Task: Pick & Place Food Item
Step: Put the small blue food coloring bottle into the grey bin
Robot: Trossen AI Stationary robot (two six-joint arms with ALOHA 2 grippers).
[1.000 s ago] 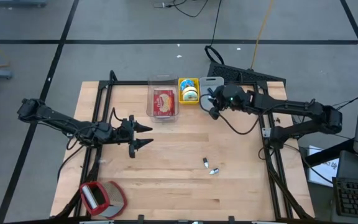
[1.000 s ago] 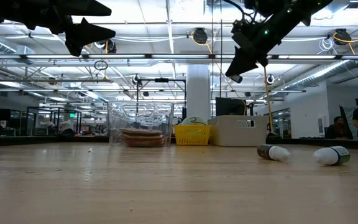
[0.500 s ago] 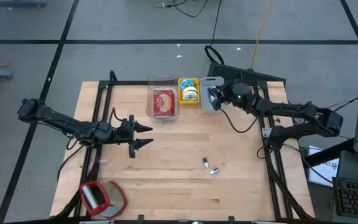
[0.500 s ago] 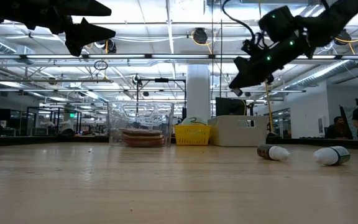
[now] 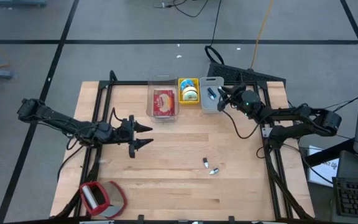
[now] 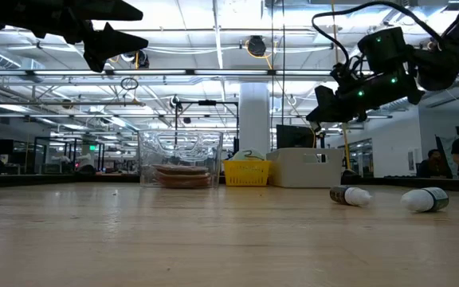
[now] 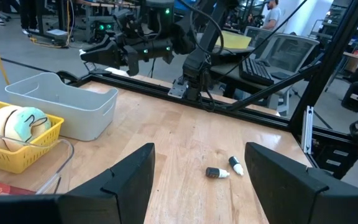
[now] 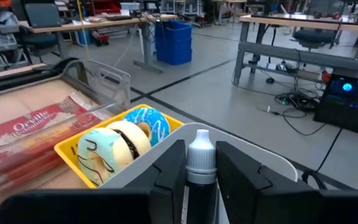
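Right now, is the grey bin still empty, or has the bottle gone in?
Not in yet: the right gripper is shut on the small bottle, holding it over the grey bin. The bin's floor is visible.

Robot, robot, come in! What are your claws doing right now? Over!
Right gripper shut on small white-capped bottle, up over grey bin. Left gripper open, waiting above table. Two more bottles lying mid-table. Nothing in the way.

- It was a robotics lab in an open-plan industrial hall.
- Beyond the wooden surface [image 6: 213,231] stood workbenches [image 8: 303,28], monitors [image 7: 284,53], ceiling ducts [image 6: 213,76] and floor cables [image 8: 291,99].
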